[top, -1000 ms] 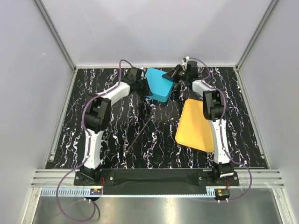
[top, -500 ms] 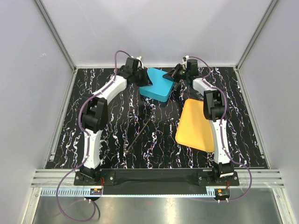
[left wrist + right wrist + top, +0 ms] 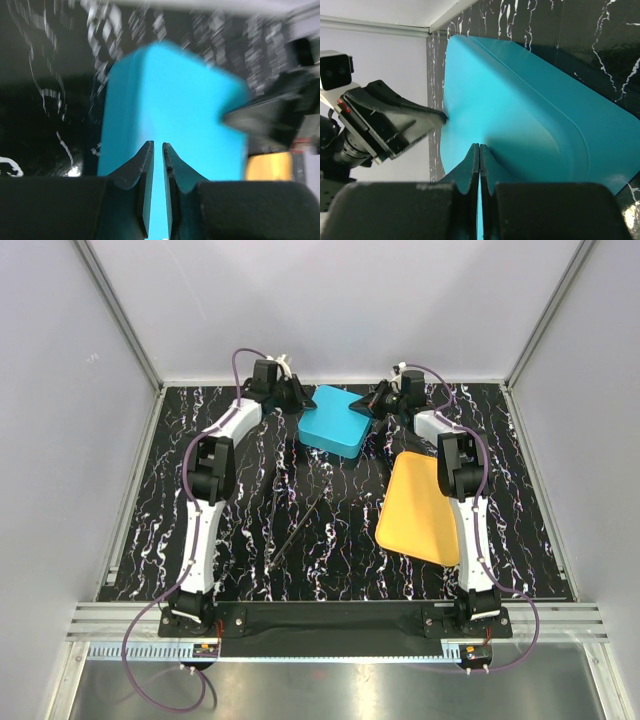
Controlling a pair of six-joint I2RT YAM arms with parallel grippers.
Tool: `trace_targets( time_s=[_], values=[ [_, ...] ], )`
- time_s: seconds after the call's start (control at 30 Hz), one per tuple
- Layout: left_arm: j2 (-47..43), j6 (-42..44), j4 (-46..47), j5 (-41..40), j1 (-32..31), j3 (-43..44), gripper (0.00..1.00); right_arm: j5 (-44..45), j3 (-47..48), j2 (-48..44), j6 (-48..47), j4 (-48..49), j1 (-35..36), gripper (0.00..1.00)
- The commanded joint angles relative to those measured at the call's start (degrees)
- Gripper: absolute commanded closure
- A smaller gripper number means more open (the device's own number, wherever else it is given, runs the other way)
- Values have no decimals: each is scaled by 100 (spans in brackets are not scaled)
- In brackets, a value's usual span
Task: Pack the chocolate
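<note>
No chocolate shows in any view. A blue box [image 3: 335, 422] rests on the far middle of the table between both grippers. My left gripper [image 3: 297, 400] is shut on its left edge; in the left wrist view [image 3: 157, 146] the jaws stand a thin slit apart with the blue box [image 3: 175, 100] filling the view beyond them. My right gripper [image 3: 375, 400] is shut against the box's right edge; in the right wrist view [image 3: 479, 146] the jaws are shut on nothing, against the blue box [image 3: 520, 100]. The yellow tray [image 3: 420, 505] lies flat at right.
A thin dark rod [image 3: 295, 532] lies slanted on the black marbled table [image 3: 230, 530] near the middle. Grey walls close the table at the back and both sides. The yellow tray's edge shows in the left wrist view [image 3: 267, 165].
My left arm has swung back and left toward the far wall. The blue box has turned with it and now sits squarer and flatter. The right gripper has barely moved.
</note>
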Motion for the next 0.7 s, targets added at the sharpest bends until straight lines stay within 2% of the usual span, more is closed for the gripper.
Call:
trace_targets(
  time_s=[0.0,0.13,0.27,0.37,0.4,0.43,0.5,0.53,0.57,0.6,0.67],
  values=[
    [209,261,-130,163,-85,-21,83,103,-46,-190,-194,-219,-2,98],
    [-220,464,-307,-128,2,-283,83,138,59,-418,-290,-413,-2,98],
    [-748,481,-403,-41,117,-294,82,173,226,-787,-579,-877,-2,96],
    [-1363,490,-535,-67,143,-284,80,278,200,-1340,-834,-1324,-11,86],
    [-1538,481,-562,-58,143,-302,79,340,139,-1725,-914,-1414,-11,80],
    [-1906,473,-605,-58,143,-398,78,436,-70,-1946,-967,-1493,-2,69],
    [-2338,455,-667,47,143,-582,73,533,-343,-2647,-1221,-1870,15,53],
    [-2827,429,-667,108,135,-905,70,751,-623,-2895,-1492,-2281,33,27],
    [-3102,429,-633,109,126,-1117,63,901,-783,-3159,-1651,-2503,42,8],
    [-3644,437,-615,109,91,-1572,60,1060,-1132,-3692,-1818,-2696,68,1],
    [-4218,507,-562,13,64,-2058,55,1604,-1494,-4257,-2266,-3189,182,0]
  ],
)
